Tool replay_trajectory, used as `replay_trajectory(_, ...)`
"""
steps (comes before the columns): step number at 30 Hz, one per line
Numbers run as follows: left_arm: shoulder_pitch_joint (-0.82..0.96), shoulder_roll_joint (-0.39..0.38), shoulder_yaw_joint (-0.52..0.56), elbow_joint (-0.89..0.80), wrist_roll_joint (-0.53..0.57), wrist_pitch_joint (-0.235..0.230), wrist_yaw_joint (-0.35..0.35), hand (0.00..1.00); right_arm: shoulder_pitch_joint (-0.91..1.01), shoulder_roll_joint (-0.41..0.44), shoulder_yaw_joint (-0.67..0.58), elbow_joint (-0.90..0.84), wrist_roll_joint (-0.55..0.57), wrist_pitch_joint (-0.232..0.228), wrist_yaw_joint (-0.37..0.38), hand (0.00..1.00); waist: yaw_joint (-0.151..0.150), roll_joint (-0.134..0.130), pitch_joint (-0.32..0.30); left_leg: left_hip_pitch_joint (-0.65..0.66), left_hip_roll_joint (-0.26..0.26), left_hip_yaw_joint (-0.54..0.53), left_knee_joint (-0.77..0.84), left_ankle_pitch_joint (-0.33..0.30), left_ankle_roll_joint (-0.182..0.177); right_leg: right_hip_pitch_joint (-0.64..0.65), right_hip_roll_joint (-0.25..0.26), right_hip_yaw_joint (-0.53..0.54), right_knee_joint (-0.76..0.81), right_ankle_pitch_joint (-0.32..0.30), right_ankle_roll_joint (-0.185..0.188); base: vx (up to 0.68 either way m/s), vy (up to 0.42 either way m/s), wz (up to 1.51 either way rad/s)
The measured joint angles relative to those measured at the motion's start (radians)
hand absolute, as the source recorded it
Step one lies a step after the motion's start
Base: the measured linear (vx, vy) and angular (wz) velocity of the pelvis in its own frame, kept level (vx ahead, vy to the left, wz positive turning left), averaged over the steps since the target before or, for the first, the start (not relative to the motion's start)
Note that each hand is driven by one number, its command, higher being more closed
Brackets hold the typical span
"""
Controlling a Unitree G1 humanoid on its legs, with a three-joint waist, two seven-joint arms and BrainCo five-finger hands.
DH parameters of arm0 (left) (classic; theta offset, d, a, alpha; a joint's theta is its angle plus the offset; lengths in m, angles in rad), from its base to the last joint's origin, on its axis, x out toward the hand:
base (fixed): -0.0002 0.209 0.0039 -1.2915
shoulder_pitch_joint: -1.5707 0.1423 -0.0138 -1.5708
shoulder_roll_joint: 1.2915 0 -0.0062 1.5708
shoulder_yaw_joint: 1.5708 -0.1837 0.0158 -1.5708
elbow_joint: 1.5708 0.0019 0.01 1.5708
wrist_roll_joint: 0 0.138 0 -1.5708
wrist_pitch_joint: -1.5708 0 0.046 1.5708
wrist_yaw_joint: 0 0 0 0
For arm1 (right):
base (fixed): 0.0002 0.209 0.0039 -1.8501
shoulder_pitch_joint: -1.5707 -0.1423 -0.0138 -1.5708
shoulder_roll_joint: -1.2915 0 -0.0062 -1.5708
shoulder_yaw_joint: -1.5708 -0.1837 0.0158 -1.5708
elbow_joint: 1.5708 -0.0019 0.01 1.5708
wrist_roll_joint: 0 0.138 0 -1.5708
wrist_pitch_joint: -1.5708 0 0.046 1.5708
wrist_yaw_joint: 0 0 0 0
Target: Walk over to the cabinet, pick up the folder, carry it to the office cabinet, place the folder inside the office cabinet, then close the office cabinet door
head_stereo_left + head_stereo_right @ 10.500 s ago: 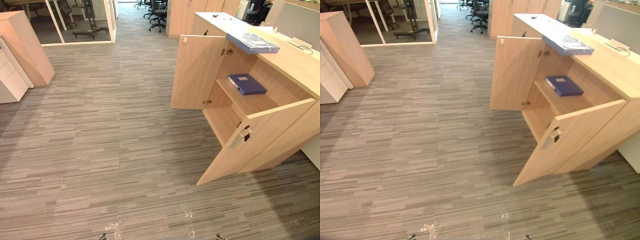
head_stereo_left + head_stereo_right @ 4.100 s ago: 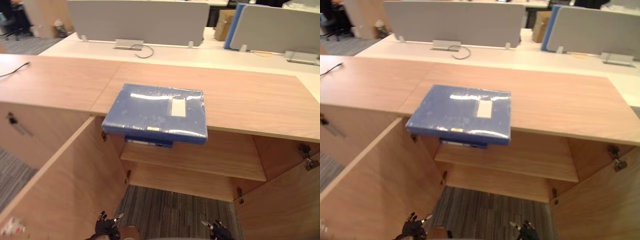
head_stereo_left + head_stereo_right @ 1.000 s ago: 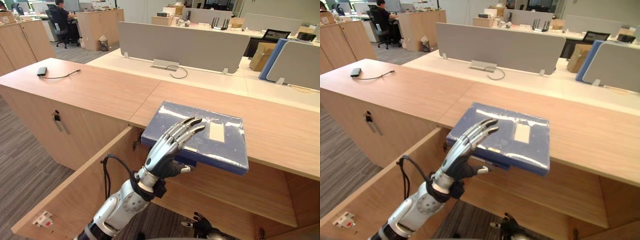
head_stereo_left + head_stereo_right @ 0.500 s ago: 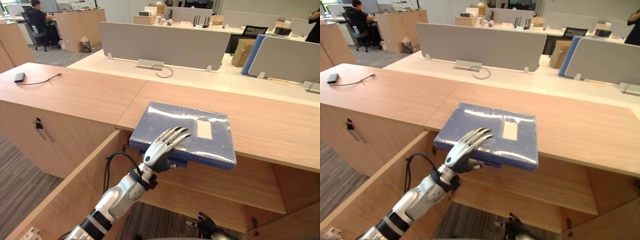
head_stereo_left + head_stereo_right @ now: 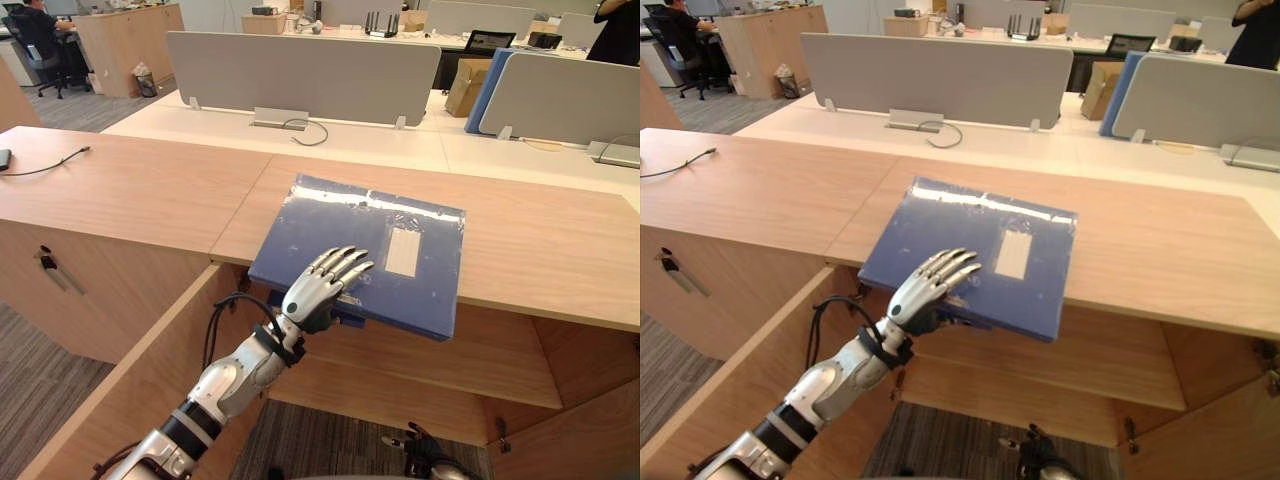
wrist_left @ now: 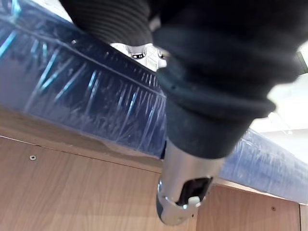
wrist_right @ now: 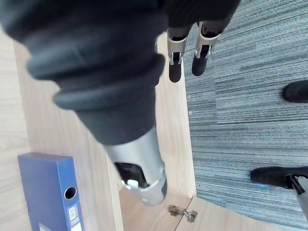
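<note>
The left hand (image 5: 318, 285) has silver fingers with dark tips and a dark ribbed cover at the wrist — behind it the left arm (image 5: 222, 388) is silver-grey, banded in black.

The left hand (image 5: 312, 290), a second ago raised over the near left corner of the blue plastic-wrapped folder (image 5: 400, 240), has come down. Its straight fingers now lie flat on the folder's top by the near edge. Ten seconds ago the light wooden cabinet (image 5: 540, 240) stood well off to the right; now it is just ahead.
</note>
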State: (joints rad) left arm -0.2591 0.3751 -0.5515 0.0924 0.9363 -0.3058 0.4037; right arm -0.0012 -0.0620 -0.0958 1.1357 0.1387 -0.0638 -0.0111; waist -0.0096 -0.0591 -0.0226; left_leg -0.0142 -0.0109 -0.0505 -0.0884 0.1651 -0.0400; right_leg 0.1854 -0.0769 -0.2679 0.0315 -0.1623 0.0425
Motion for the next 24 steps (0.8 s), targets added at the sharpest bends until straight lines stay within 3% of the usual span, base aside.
replay_trajectory(10, -0.016, 0.016, 0.042, 0.000, 0.075, 0.044, 0.069, 0.00, 0.000, -0.011, -0.002, 0.001, 0.000, -0.001, 0.000, 0.00, -0.023, 0.009, 0.007, 0.016, 0.002, 0.024, 0.000, -0.012, -0.003, 0.003, -0.002, 0.029, -0.005, 0.001, -0.001, 0.00, -0.003, -0.09)
replay_trajectory(11, -0.025, 0.021, 0.043, 0.000, 0.076, 0.051, 0.073, 1.00, 0.000, -0.012, -0.002, 0.001, 0.000, -0.001, 0.000, 0.00, -0.028, 0.009, 0.009, 0.015, 0.002, 0.024, 0.000, -0.013, -0.003, 0.003, -0.002, 0.029, -0.006, 0.001, -0.001, 0.00, 0.000, 0.00)
replay_trajectory(16, -0.034, 0.025, 0.069, 0.008, 0.079, 0.082, 0.076, 1.00, 0.000, -0.014, -0.002, 0.001, 0.000, -0.002, 0.000, 0.00, -0.037, 0.011, 0.015, 0.015, 0.000, 0.027, 0.001, -0.015, -0.002, 0.003, -0.005, 0.032, -0.010, 0.001, -0.001, 0.00, 0.000, -0.03)
replay_trajectory(24, -0.034, 0.030, 0.088, -0.005, 0.095, 0.082, 0.119, 1.00, -0.002, -0.022, 0.000, 0.001, -0.001, -0.009, 0.000, 0.00, -0.042, 0.017, 0.023, 0.017, 0.002, 0.039, 0.000, -0.018, -0.002, 0.001, -0.006, 0.050, -0.016, 0.008, -0.001, -0.01, 0.005, -0.04)
